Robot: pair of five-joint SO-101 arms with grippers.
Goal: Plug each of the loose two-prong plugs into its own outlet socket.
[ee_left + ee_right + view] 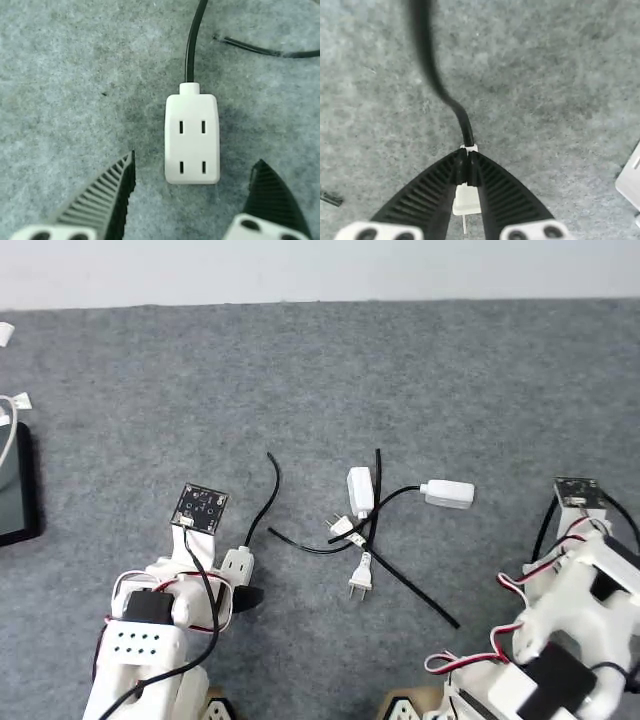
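Caught the left gripper (195, 160) splayed wide, holding nothing, one finger to each side of a white outlet socket (192, 135) lying flat, slots up, on the grey mat (65, 75). Found the right gripper (466, 152) pinched tight on a white two-prong plug (466, 202), with a black cord (427, 65) running out past the fingertips. Spotted mid-table, from the high view, a second socket (359, 490) near a third socket (447, 493), plus one loose plug (341, 527) and another loose plug (360, 576) close by among tangled cords (378, 468).
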